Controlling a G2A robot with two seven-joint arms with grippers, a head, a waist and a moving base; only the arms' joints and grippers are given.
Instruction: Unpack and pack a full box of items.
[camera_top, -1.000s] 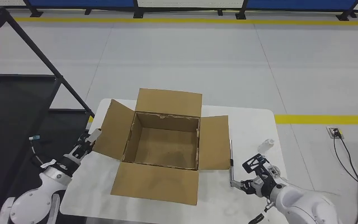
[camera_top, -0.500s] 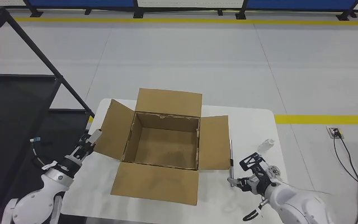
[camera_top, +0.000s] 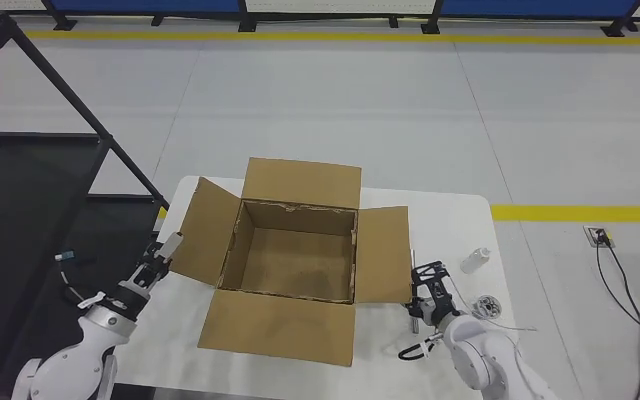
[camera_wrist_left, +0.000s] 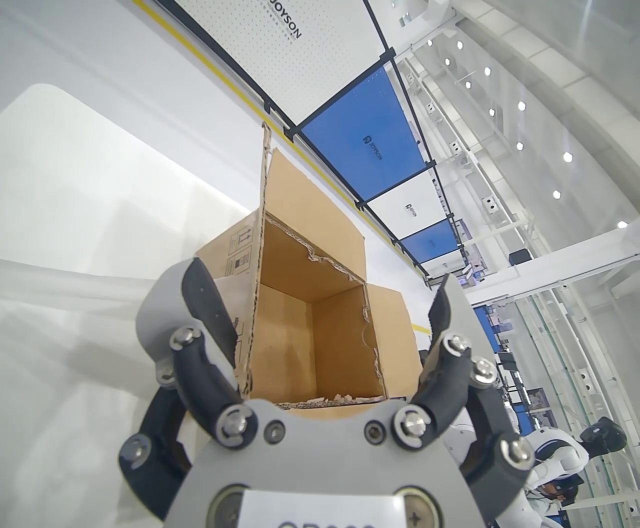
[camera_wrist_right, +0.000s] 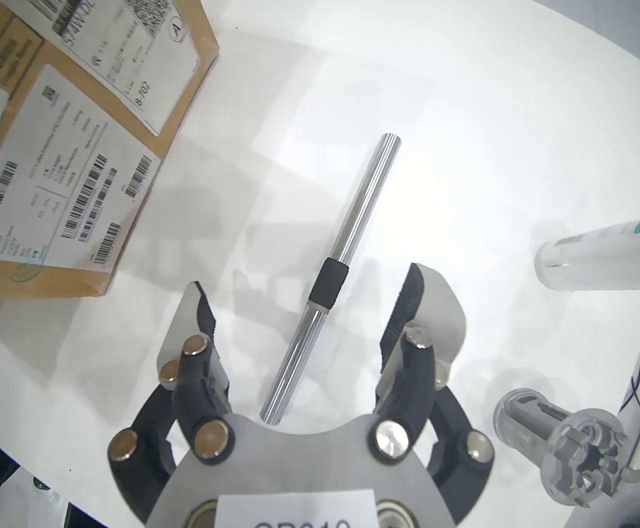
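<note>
Metal rod (camera_wrist_right: 360, 200) sits between the right gripper's (camera_wrist_right: 307, 290) released fingers — slick and round, it may roll on closing. Left gripper (camera_wrist_left: 325, 287): fingers released beside the box (camera_top: 300, 185).

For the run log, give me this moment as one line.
box: open, empty | right pincer: open, over metal rod | left pincer: open, beside box | bottle: on table
</note>
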